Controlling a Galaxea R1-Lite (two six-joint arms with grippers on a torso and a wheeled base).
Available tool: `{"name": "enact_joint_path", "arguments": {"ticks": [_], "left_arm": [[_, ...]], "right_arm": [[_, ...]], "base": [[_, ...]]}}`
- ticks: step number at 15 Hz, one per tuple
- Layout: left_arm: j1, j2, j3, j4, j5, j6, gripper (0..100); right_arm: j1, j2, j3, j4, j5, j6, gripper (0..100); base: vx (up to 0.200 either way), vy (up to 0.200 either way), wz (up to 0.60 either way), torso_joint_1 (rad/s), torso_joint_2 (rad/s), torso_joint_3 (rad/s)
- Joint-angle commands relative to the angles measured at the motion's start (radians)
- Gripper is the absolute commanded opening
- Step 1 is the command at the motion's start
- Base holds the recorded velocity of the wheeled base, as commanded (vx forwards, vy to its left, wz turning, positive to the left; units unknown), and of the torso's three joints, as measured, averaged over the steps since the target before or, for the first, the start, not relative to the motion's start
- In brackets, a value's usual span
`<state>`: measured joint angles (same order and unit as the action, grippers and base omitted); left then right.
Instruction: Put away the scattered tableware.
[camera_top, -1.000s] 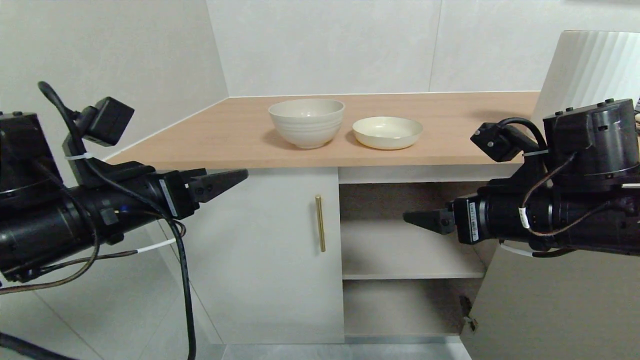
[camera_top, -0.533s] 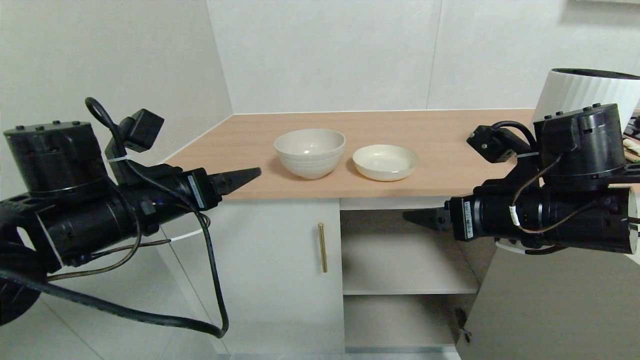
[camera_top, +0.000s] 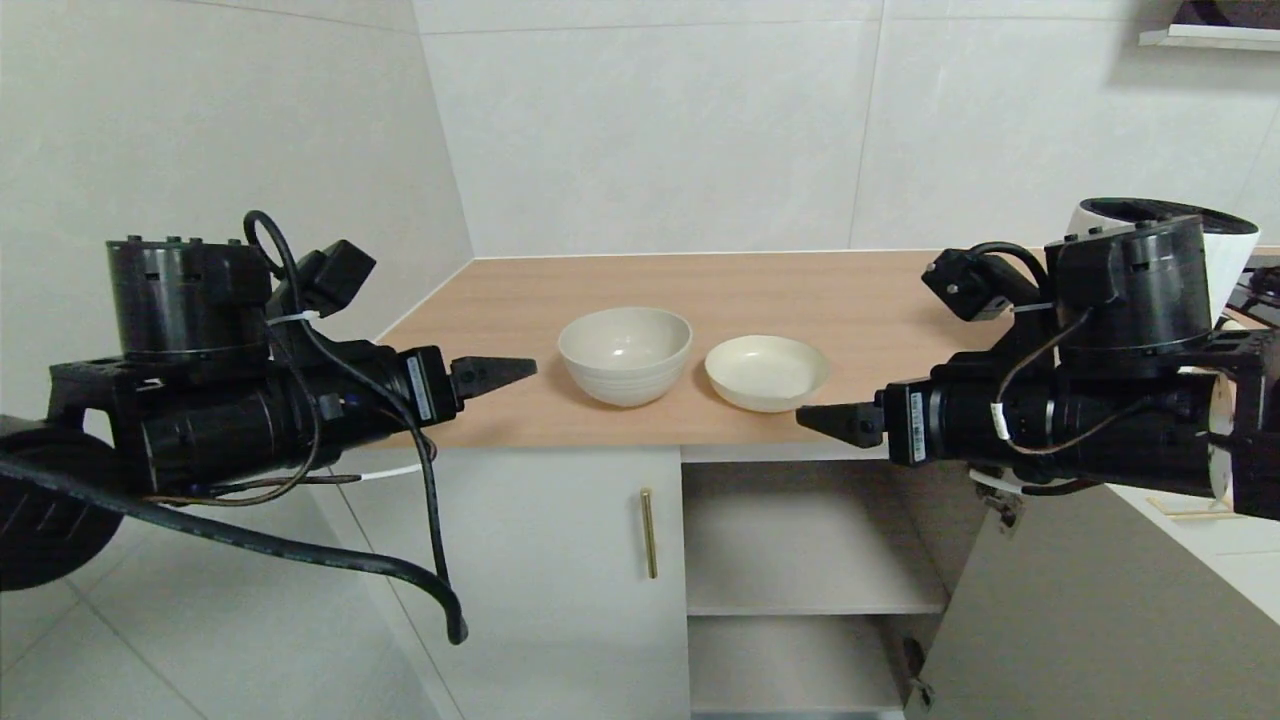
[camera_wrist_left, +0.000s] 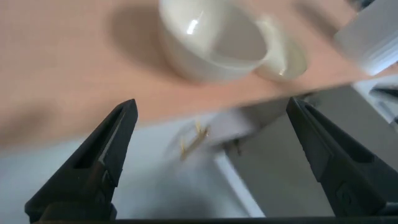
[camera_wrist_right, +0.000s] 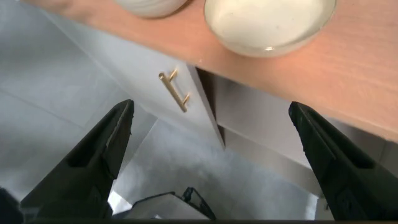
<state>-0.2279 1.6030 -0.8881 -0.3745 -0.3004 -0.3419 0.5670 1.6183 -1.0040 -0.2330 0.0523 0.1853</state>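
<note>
The left gripper has its two black fingers spread wide and holds nothing. It hangs in the air in front of the counter's front edge, level with it and pointing inward. The right gripper is likewise spread and empty, hanging at the counter's front edge, above the open cupboard space.

Between the two grippers and farther back, a deep cream ceramic bowl with ribbed sides stands upright on a light brown wooden countertop. A shallow cream ceramic dish sits close on its right, near the counter's front edge, with a narrow gap between them.

Below is a white cabinet. Its left door is closed and has a brass bar handle. Its right side stands open, showing a bare shelf, with the open door swung out under the right arm.

Nothing is put away yet. The likely risks:
- A gripper coming in low could strike the counter edge.
- Nudging the bowl sideways could knock it into the dish.
- Smooth glazed rims could slip from a shallow pinch.
- The right arm could bump the open door while lowering a piece to the shelf.
</note>
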Motion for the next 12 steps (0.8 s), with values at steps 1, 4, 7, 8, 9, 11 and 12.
{"name": "enact_joint_path", "arguments": {"ticks": [1,4,7,8,9,11,12], "left_arm": [[0.005,0.005,-0.060,0.066,0.001,-0.025,100],[0.005,0.023,-0.078,0.083,0.000,-0.074,100],[0.001,0.072,-0.123,0.085,0.001,-0.181,100],[-0.002,0.084,-0.146,0.100,0.004,-0.238,100],[-0.002,0.095,-0.175,0.134,0.018,-0.270,100],[-0.013,0.146,-0.232,0.166,0.095,-0.328,100],[-0.033,0.170,-0.244,0.160,0.133,-0.339,100]], "right_arm": [[-0.010,0.054,0.008,-0.031,0.000,0.000,100],[-0.013,0.104,-0.071,-0.043,-0.037,0.054,100],[-0.021,0.215,-0.252,0.098,-0.206,0.189,100],[-0.026,0.241,-0.291,0.115,-0.216,0.227,100],[-0.035,0.255,-0.308,0.118,-0.226,0.237,100],[-0.044,0.273,-0.315,0.116,-0.246,0.237,100],[-0.044,0.276,-0.320,0.116,-0.246,0.238,100]], "base": [[0.000,0.000,0.00,0.022,-0.05,-0.032],[0.000,0.000,0.00,0.000,0.00,0.000],[0.000,0.000,0.00,0.000,0.00,0.000],[0.000,0.000,0.00,0.000,0.00,0.000],[0.000,0.000,0.00,0.000,0.00,0.000],[0.000,0.000,0.00,0.000,0.00,0.000],[0.000,0.000,0.00,0.000,0.00,0.000]]}}
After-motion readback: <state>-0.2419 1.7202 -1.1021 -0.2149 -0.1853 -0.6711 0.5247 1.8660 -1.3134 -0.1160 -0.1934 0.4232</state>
